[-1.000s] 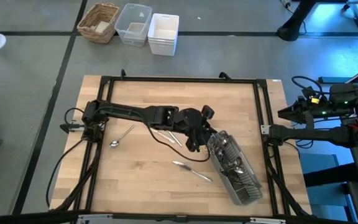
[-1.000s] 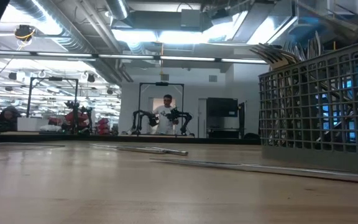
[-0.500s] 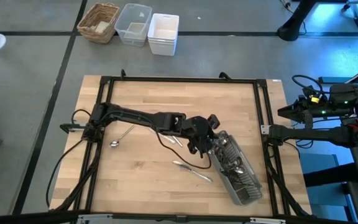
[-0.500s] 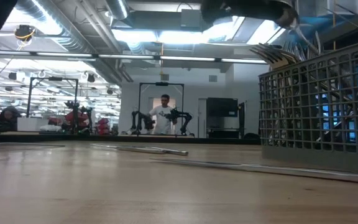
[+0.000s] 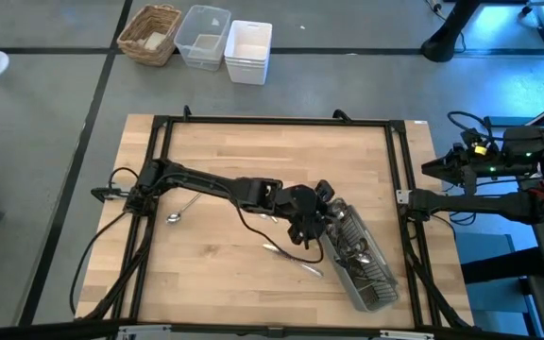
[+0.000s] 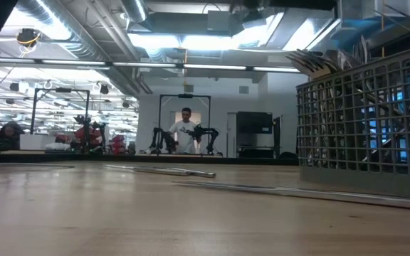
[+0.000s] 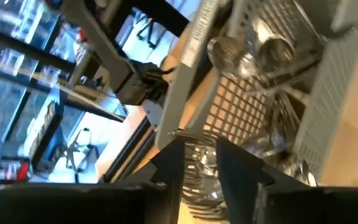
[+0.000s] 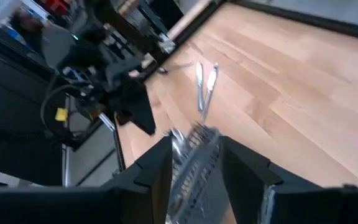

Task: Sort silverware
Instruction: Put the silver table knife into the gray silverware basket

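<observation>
Mostly done: I judge the task is well along, because almost all the silverware lies in the grey caddy at the right part of the desk.
Caddy content: in the left wrist view I see spoon bowls and fork tines heaped together in the caddy, with no order that I can recognise.
Pieces on the desk: one spoon lies near the left edge, well apart from the caddy; one knife-like piece lies just beside the caddy; some more pieces are partly hidden under the left arm.
Groups: I cannot say if these loose pieces are already laid by kind; they are few.
Left claw: it hangs at the upper end of the caddy, over the silverware. In its wrist view the two fingers stand apart with fork tines in the gap, but I cannot tell if it grips anything.
Right claw: this arm waits off the desk at the right side; its fingers stand apart and hold nothing.
Left to do: I think the few loose pieces on the desk must still go into the caddy.
Low view: two long pieces lie flat on the desk before the caddy.
</observation>
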Motion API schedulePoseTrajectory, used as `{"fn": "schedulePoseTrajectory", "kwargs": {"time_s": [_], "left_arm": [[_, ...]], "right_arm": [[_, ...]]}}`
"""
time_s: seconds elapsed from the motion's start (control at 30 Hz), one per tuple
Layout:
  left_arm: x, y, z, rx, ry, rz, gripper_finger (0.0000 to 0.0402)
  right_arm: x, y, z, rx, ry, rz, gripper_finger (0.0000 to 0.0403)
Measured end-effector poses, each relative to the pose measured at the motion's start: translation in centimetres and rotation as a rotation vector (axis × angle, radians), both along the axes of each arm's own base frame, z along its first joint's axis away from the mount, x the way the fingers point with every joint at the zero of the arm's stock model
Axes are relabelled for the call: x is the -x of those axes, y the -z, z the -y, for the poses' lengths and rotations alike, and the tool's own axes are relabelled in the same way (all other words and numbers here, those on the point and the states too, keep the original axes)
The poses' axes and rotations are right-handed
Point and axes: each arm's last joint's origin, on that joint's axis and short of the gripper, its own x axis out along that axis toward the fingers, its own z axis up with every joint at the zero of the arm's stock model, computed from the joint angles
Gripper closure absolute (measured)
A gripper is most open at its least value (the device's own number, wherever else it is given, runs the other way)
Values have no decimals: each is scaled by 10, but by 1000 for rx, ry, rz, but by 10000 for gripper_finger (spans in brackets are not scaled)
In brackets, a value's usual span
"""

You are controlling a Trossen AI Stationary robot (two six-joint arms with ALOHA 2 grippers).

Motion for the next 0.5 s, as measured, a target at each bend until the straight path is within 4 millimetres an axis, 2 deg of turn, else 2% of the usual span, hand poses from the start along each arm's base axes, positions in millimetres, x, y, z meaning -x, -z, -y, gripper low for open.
{"fn": "schedulePoseTrajectory", "kwargs": {"time_s": [0.1, 0.23, 0.37, 0.5], "left_arm": [[5, -8, -1, 106, -63, 10, 315], [20, -27, -9, 348, -227, -1, 324], [52, -36, -31, 574, -502, -169, 336], [96, -37, -49, 720, -885, -402, 345]], "right_arm": [[-2, -6, 0, 12, 0, 63, 269], [-8, -17, 1, 34, -7, 181, 269], [-16, -25, 2, 42, -46, 237, 269], [-30, -27, 4, 58, -90, 207, 269]]}}
